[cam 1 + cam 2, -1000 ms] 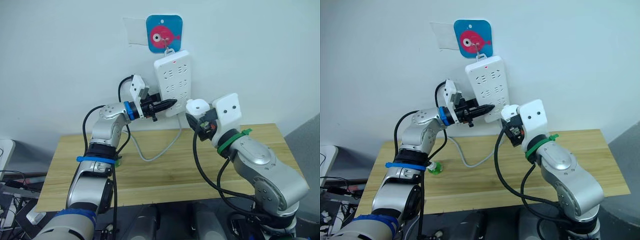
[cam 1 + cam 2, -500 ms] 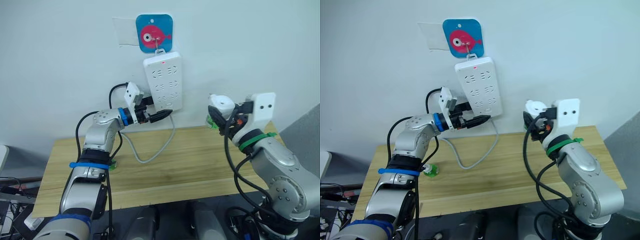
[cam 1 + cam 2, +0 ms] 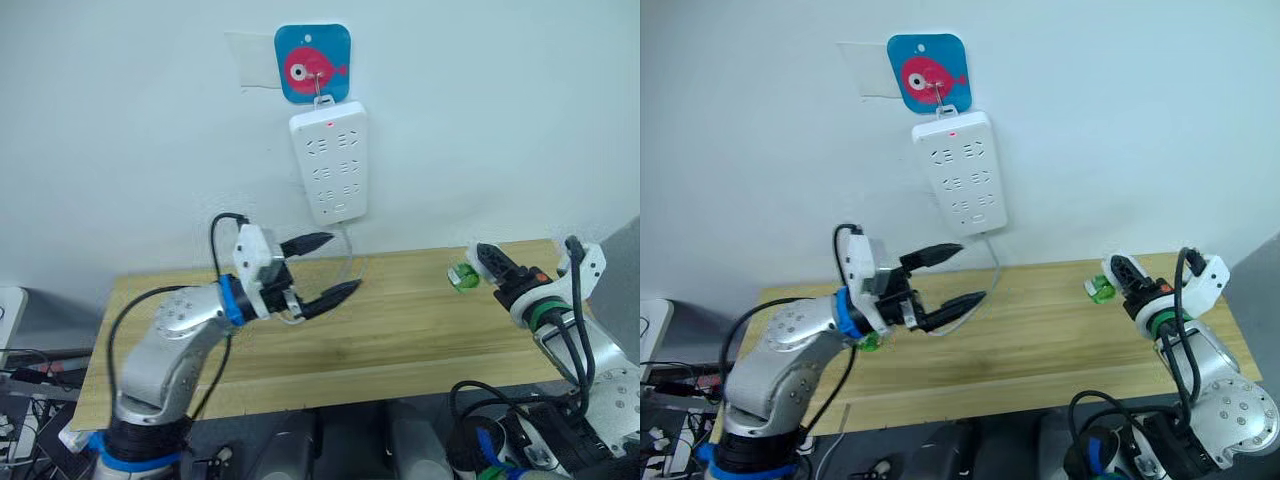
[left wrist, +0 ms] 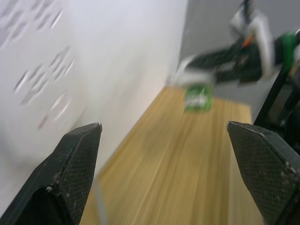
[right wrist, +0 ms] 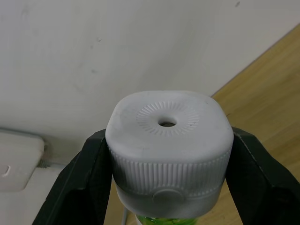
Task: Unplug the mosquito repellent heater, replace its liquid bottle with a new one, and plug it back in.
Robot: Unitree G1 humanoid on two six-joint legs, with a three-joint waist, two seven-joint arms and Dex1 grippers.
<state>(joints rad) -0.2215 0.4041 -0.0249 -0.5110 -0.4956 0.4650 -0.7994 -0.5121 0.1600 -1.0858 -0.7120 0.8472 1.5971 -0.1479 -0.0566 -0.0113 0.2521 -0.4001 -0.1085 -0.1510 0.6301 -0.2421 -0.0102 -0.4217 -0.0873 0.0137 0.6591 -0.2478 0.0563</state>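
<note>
The heater (image 5: 168, 150) is out of the power strip (image 3: 330, 162) — my right gripper (image 3: 492, 270) grips it low over the table's (image 3: 400, 335) right end. My left gripper (image 3: 322, 268) hangs spread, holding nothing. Bottle swap and replugging remain, I judge.

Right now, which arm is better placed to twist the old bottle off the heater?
Probably the left. The right gripper is shut on the mosquito repellent heater, its green bottle below. The left gripper is open and holds nothing.
</note>
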